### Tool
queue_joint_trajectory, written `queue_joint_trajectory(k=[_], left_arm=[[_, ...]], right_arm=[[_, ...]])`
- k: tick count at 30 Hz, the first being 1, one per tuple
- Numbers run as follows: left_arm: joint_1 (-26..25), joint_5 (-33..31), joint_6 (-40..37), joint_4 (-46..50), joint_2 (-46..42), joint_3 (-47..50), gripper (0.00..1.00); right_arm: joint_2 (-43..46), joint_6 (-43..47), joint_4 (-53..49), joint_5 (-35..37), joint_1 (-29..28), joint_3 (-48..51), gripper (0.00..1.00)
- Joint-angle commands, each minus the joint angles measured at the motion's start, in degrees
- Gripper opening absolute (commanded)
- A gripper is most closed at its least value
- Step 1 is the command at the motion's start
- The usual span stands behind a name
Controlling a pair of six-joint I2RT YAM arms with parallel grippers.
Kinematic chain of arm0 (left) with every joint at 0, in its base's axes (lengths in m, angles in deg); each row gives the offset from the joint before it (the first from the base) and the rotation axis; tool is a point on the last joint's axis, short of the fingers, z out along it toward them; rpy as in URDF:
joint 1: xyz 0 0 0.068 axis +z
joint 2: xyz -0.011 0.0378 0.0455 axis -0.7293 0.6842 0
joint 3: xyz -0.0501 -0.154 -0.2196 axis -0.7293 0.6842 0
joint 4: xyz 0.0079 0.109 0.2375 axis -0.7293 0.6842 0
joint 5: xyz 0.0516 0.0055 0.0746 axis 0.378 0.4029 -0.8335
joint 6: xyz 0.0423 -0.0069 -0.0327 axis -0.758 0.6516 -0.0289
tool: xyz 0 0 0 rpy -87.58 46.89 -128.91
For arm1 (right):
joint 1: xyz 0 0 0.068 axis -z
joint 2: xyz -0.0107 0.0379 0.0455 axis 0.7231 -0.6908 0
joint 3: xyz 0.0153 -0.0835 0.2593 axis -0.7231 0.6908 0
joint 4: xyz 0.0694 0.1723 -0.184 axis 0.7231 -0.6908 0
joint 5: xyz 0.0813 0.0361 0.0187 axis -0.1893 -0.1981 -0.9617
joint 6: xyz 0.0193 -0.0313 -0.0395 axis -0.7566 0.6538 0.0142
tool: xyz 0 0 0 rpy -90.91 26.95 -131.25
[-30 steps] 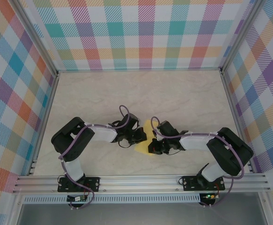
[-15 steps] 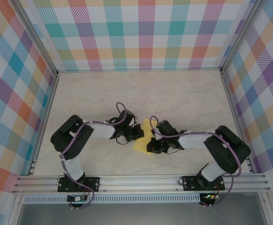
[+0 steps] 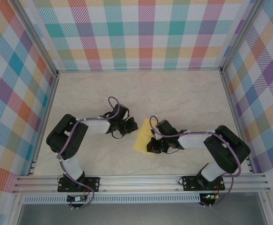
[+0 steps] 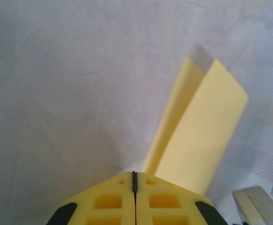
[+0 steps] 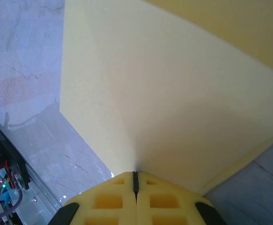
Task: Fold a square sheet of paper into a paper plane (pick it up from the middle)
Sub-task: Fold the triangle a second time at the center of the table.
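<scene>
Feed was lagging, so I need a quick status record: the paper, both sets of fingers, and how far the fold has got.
paper: yellow sheet on the table, folded double, layers flaring apart at one end
right fingers: shut on the sheet's edge
left fingers: shut, holding nothing, sheet just ahead of the tips
fold progress: one fold visible, no plane shape yet

The pale cream, marble-patterned flat tabletop [image 3: 173, 93] has near its front middle a folded bright-yellow sheet of paper [image 3: 141, 140], which rises tilted off the surface with its two layers slightly parted, its lower edge hidden, so contact there cannot be told.
</scene>
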Motion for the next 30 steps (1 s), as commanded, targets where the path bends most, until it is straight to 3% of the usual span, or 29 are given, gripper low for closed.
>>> queue_joint_trajectory(k=[1, 6, 12, 30], left_arm=[[-1.55, 1.57, -0.44, 0.2, -6.22, 0.83, 0.06], [-6.17, 3.91, -0.34, -0.31, -4.54, 0.29, 0.05], [-7.95, 5.78, 1.04, -3.94, 1.28, -0.15, 0.04], [-8.14, -0.88, 1.14, -2.68, 4.27, 2.62, 0.03]], right_arm=[[-2.23, 1.12, -9.04, 3.78, -0.24, 1.87, 0.0], [0.54, 0.81, -9.31, 3.68, -0.15, 0.92, 0.0], [2.64, 0.9, -9.78, 4.03, -0.06, -0.29, 0.01], [6.7, -1.24, -4.08, -0.02, 0.03, -2.05, 0.04]])
